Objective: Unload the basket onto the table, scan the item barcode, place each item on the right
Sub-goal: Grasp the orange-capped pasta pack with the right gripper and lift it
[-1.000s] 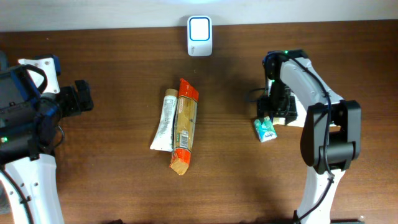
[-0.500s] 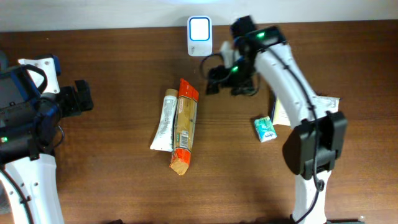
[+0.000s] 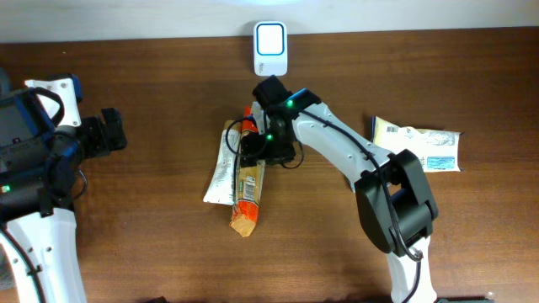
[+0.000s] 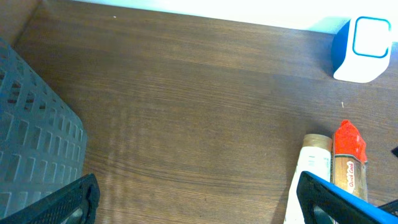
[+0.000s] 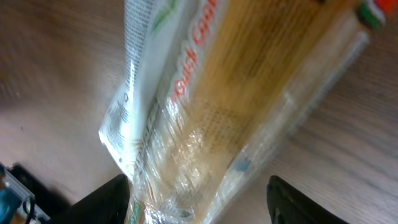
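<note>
The right gripper (image 5: 202, 200) hangs low over the spaghetti packet (image 3: 248, 189). Its jaws are spread and its fingers (image 5: 112, 199) sit one on each side of the packet, astride it rather than pinching it. On one side I can see a sliver of bare table (image 3: 152, 219) between finger and wrapper.

The packet lies flat in the middle of the table. Its long axis runs from the far side to the near side, tipped slightly. Its red end points towards the white barcode scanner (image 3: 270, 38) standing at the far edge, and its orange end points back at the near edge. The arm covers the upper stretch of it from above, and close up the print is blurred, so I can't make out a barcode.

A white tube (image 3: 219, 172) lies along its left flank, touching or nearly so. A flat white packet (image 3: 418, 141) lies well off to the right, partly tucked behind the arm.

Over on the left, the left gripper (image 4: 199, 210) hovers with its jaws wide apart and nothing between them. Beside it is a grey mesh basket (image 4: 31, 149), cut off by the frame. Whatever is inside it I can't tell.
</note>
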You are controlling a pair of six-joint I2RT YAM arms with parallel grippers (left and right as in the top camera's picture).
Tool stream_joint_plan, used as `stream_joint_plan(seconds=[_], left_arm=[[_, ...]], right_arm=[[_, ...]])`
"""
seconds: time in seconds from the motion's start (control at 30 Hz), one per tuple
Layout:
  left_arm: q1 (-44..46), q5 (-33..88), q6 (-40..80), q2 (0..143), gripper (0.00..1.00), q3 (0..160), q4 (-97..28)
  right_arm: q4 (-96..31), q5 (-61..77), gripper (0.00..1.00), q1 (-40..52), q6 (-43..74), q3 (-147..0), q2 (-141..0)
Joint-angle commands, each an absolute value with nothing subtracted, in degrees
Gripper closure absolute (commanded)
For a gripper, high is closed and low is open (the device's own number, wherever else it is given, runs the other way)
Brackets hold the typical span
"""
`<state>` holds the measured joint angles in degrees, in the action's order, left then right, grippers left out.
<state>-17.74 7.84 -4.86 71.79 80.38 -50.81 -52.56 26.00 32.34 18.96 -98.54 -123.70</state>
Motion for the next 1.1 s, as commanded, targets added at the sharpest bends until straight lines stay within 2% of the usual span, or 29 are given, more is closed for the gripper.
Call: stream_joint_plan(seconds=[0.0,0.13,0.17,0.2,0.23,0.3,0.4,0.53,0.67,0.8,0.87,0.9,0.93,1.0,1.07], left_arm=[[-17.8,7.4,-4.5,71.4,0.01,80.7,-50.7],[-17.8,7.4,-4.6,71.4,0.01,80.7,-50.7],[-17.8,7.4,-4.6,71.4,0.01,80.7,-50.7],[-17.8,7.5,-4.6,71.4,0.01,80.7,-50.7],[-17.8,7.4,-4.6,71.4,0.01,80.7,-50.7],[-17.8,7.4,-4.6,71.4,0.01,80.7,-50.7],[-17.8,7.4,-4.6,71.4,0.01,80.7,-50.7],[-17.8,7.4,-4.6,71.4,0.01,80.7,-50.7],[-17.8,7.4,-4.6,71.4,0.01,80.7,-50.7],[-17.8,7.4,-4.6,71.4,0.01,80.7,-50.7],[-17.8,7.4,-4.6,71.4,0.01,80.7,-50.7],[-17.8,7.4,-4.6,71.4,0.01,80.7,-50.7],[-17.8,7.4,-4.6,71.4,0.01,80.7,-50.7],[-17.8,7.4,-4.6,71.4,0.01,80.7,-50.7],[-17.8,7.4,-4.6,71.4,0.01,80.7,-50.7]], right_arm=[[-49.8,20.7,0.30,35.1,26.0,-94.8,-123.3],[-45.3,18.7,0.30,36.4,27.1,-91.8,-123.3],[-45.1,18.7,0.34,36.4,27.1,-91.8,-123.3],[-45.1,18.4,0.41,36.4,27.1,-91.8,-123.3],[-45.2,18.0,0.55,36.4,27.1,-91.8,-123.3],[-45.6,17.3,0.78,36.3,27.1,-91.8,-123.3],[-47.8,17.3,0.96,35.8,26.7,-92.4,-123.1],[-58.0,16.8,0.96,32.9,20.4,-98.6,-120.8],[-71.8,4.1,0.96,32.4,19.9,-106.8,-118.2],[-73.9,-7.8,0.96,35.3,21.7,-106.6,-121.3],[-72.6,-8.6,0.96,37.5,21.7,-106.6,-125.8],[-72.2,-8.5,0.92,38.5,21.7,-106.6,-127.5],[-71.8,-7.7,0.79,39.5,21.7,-106.6,-129.1],[-70.0,3.7,0.40,41.7,17.2,-106.6,-130.5],[-70.1,12.6,0.37,41.5,12.8,-108.6,-130.4]])
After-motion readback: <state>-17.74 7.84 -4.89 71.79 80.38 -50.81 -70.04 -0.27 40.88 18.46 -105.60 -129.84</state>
